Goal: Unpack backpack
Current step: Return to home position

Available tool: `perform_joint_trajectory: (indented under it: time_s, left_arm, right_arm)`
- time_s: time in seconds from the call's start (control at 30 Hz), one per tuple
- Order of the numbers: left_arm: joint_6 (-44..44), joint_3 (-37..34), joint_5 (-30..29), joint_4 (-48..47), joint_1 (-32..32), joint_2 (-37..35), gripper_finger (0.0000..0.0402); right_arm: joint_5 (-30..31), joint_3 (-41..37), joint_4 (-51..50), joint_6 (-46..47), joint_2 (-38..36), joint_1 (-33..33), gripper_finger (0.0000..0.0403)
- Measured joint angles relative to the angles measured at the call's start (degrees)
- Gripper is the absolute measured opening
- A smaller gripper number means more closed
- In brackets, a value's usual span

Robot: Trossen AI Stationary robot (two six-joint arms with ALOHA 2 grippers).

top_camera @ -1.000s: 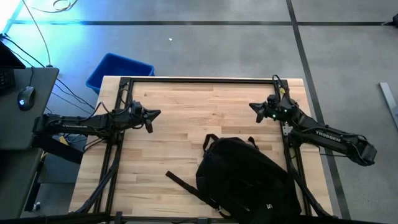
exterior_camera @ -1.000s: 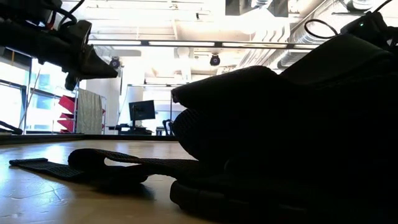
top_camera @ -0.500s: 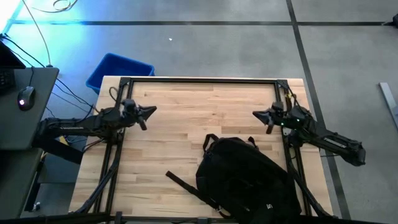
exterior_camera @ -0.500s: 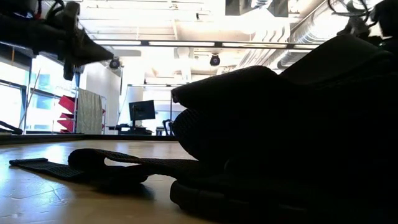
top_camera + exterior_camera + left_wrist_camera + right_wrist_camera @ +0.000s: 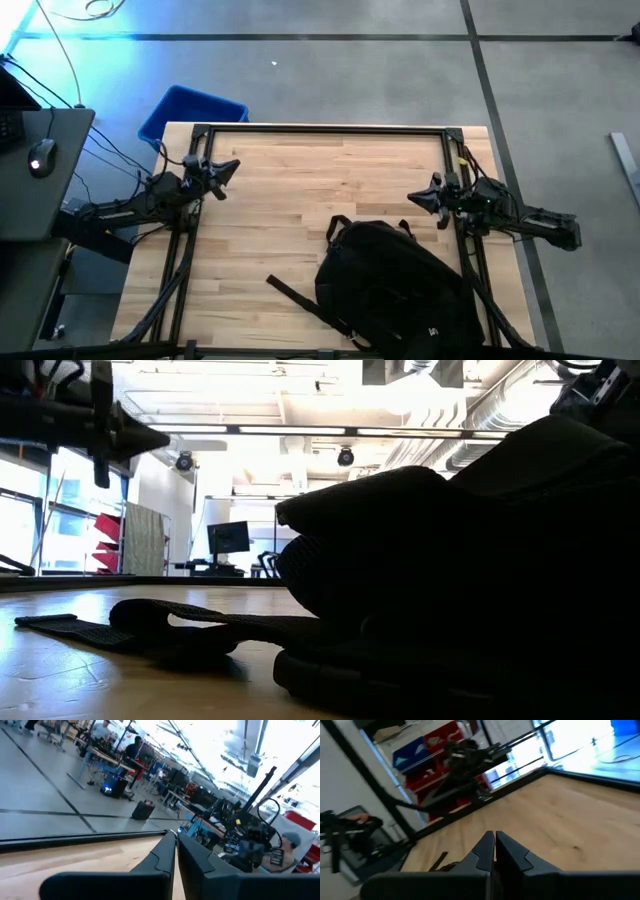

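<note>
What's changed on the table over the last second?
Both arms moved. The left hand shifted toward the table's left edge. The right hand shifted toward the table's near side, ending nearer the large black fabric backpack. Both hands are shut and empty. The backpack and the blue plastic bin stayed put.

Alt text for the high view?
A large black backpack lies on the wooden table, toward the picture's lower right. The left tool is at the table's left edge, the right tool near its right edge, both shut and clear of the backpack. A blue bin stands on the floor beyond.
</note>
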Motion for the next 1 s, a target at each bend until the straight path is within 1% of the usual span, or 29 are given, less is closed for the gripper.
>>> perform_joint_trajectory:
  time_s: [0.07, 0.1, 0.13, 0.2, 0.27, 0.37, 0.93, 0.97, 1.0]
  left_arm:
    - [-0.2, -3.0, -0.1, 2.3, 0.4, 0.0, 0.0]
    - [0.0, -3.0, -0.2, -0.4, 0.4, 0.0, 0.0]
    - [0.2, -3.0, 0.1, -0.7, 0.4, 0.1, 0.0]
    - [0.9, -3.0, 1.3, 0.0, 0.4, 0.0, 0.0]
    - [0.9, -2.9, 1.5, 0.9, 0.3, 0.0, 0.0]
    - [1.0, -2.9, 1.6, -0.1, 0.1, 0.0, 0.0]
    - [1.0, -3.0, 1.5, -0.8, 0.2, 0.1, 0.0]
    - [1.0, -2.9, 1.5, -0.8, 0.2, 0.1, 0.0]
    - [1.0, -2.9, 1.5, -0.8, 0.2, 0.1, 0.0]
  right_arm:
    - [0.0, 0.0, 0.0, 0.0, 0.0, 0.9, 0.0]
    - [0.0, 0.0, 0.0, 0.0, 0.0, 1.1, 0.0]
    - [-0.3, -0.2, 0.3, 0.0, 0.0, 1.1, 0.0]
    - [-0.5, -2.3, 3.3, 0.0, 0.0, 1.1, 0.0]
    - [-0.1, -5.9, 9.2, 0.0, 0.0, 1.1, 0.0]
    - [0.3, -6.1, 10.7, 0.0, -0.1, 0.9, 0.0001]
    - [0.0, -6.1, 10.3, 0.0, 0.3, 0.6, 0.0]
    - [0.0, -6.1, 10.3, -0.1, 0.3, 0.6, 0.0]
    - [0.1, -6.1, 10.3, -2.7, 0.3, 0.6, 0.0]
